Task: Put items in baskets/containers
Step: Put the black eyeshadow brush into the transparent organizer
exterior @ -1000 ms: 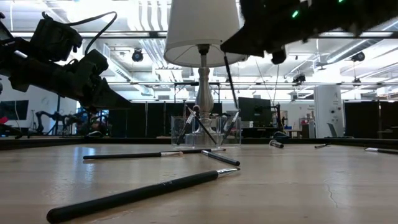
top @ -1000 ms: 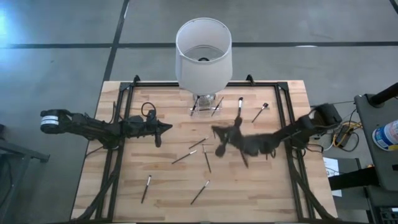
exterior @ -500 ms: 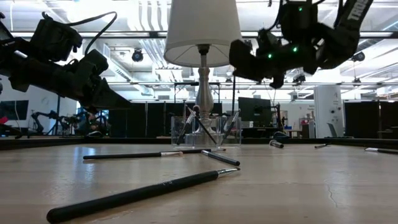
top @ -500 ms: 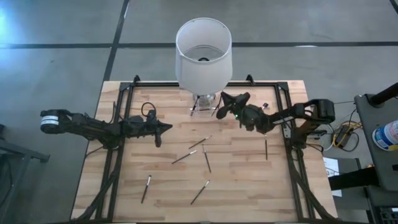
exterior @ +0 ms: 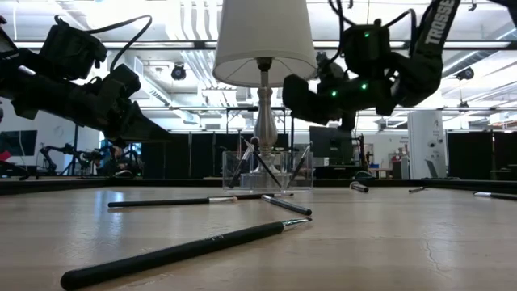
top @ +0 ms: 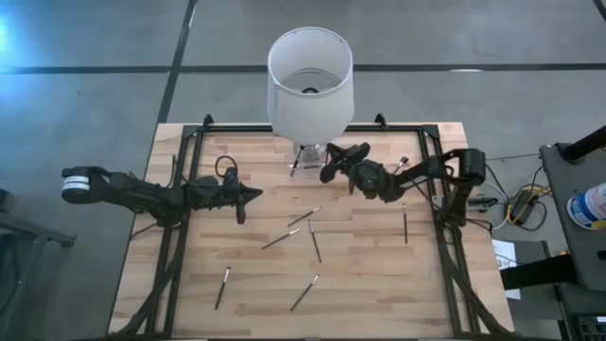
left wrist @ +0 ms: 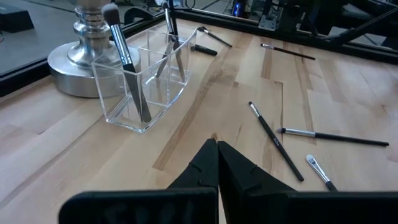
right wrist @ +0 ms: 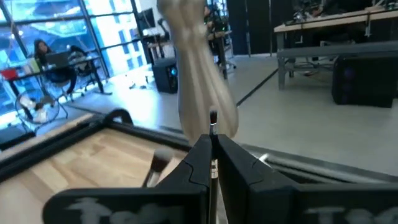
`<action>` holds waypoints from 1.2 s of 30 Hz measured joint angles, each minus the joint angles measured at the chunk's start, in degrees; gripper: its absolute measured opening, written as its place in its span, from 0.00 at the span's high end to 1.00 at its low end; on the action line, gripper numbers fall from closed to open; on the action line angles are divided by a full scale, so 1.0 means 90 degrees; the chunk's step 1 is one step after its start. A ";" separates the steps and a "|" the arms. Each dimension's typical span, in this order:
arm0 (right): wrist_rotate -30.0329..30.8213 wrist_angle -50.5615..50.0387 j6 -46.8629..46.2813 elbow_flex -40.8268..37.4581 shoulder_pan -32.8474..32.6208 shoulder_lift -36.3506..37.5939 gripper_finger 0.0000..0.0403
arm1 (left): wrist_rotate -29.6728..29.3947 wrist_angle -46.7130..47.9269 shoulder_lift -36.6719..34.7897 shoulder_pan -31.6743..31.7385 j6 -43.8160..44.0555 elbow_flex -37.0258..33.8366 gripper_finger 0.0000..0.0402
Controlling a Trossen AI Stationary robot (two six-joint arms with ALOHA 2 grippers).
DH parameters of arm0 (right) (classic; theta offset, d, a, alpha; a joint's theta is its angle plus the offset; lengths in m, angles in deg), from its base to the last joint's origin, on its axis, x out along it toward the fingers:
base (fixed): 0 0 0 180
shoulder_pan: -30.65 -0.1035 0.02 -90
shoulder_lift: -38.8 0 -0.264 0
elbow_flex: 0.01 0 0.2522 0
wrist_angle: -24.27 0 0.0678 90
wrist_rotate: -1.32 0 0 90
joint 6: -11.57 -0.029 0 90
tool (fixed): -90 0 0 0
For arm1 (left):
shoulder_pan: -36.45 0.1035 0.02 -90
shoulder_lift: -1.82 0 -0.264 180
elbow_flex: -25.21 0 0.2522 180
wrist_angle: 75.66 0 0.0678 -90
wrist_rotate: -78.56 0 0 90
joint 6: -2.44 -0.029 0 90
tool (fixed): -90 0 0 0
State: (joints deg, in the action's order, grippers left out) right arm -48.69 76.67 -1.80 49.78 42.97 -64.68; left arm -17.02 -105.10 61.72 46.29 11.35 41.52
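Thin dark brushes are the items; several lie loose on the wooden table, such as one (top: 281,239) near the middle and one (exterior: 174,255) close to the low camera. A clear holder (left wrist: 146,74) stands by the lamp's base and has brushes standing in it (left wrist: 127,62). My right gripper (top: 327,170) hovers level just right of the holder (top: 311,159), shut on one brush (right wrist: 213,124). My left gripper (left wrist: 216,144) is shut on nothing, above the table's left half (top: 254,195). My right gripper pinches a thin dark brush between its two fingers, on the shaft by a pale band (right wrist: 213,165). The brush's dark end (right wrist: 213,117) stands out past the fingertips. The fingers come level from the table's right side. The brush is lifted clear of the table.
A lamp with a big white shade (top: 310,80) stands at the far edge, its silver base (left wrist: 81,62) right behind the holder. More brushes lie at the right (top: 405,224) and near the front (top: 304,293). Black frame rails (top: 180,218) run along the table's sides.
My right gripper has swung from over the table's middle toward the far edge and the holder, sinking a little and rolling its wrist, still shut on the brush. In the last half second it edged left, closer to the holder.
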 joint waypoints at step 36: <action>0.0130 -0.4720 -0.0124 -0.0192 -0.0918 0.2260 0.96 | -0.0856 0.3753 0.0039 -0.2181 0.0661 0.1810 1.00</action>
State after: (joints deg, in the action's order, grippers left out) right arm -47.52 34.19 -2.91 48.06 34.71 -44.34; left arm -24.72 -71.32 62.07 26.66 17.29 57.80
